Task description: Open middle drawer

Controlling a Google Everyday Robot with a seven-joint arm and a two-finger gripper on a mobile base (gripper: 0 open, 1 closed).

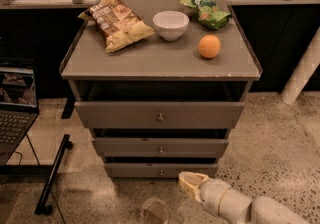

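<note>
Gripper (186,180) sits low in the view, on the end of a pale arm (240,205) that enters from the lower right. It is closed, and nothing is seen in its grasp. It is just below the bottom drawer (125,170), near that front's right half. The middle drawer (125,147) lies above the gripper, one tier up and apart from it. Its small round knob (161,150) is up and slightly to the left of the gripper. The top drawer (115,114) is higher again. Far above, on the cabinet top (150,60), lie a chip bag (117,20), a white bowl (171,24), a green bag (205,8) and an orange (209,46). A laptop (15,103) stands well to the left.
</note>
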